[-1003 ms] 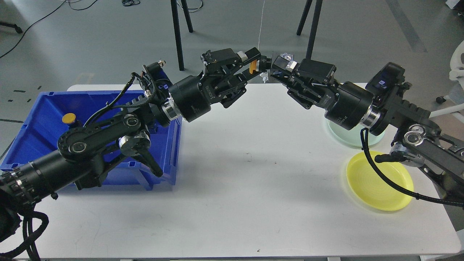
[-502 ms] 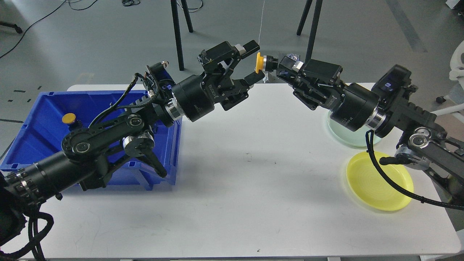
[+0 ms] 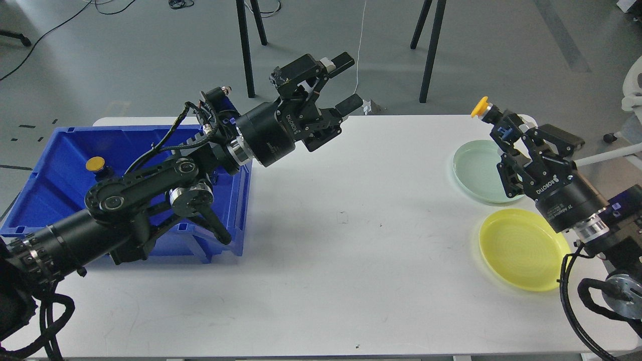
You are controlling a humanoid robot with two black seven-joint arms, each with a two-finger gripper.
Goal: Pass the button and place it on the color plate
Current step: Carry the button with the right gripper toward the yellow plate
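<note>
My right gripper (image 3: pixel 494 120) is shut on a yellow-capped button (image 3: pixel 481 107) and holds it in the air above the far right of the table, just behind the pale green plate (image 3: pixel 474 173). The yellow plate (image 3: pixel 521 250) lies nearer the front, below and to the right. My left gripper (image 3: pixel 346 82) is open and empty, raised over the table's back edge near the middle. A second yellow button (image 3: pixel 95 164) lies in the blue bin (image 3: pixel 55 150) on the left.
The white table (image 3: pixel 341 250) has bare surface between the bin and the plates. Black stand legs (image 3: pixel 246 45) rise from the floor behind the table. A white chair (image 3: pixel 633 85) is at the far right edge.
The left gripper opened and let go of the button. The right gripper took it and carried it far right, from the table's middle back to above the green plate.
</note>
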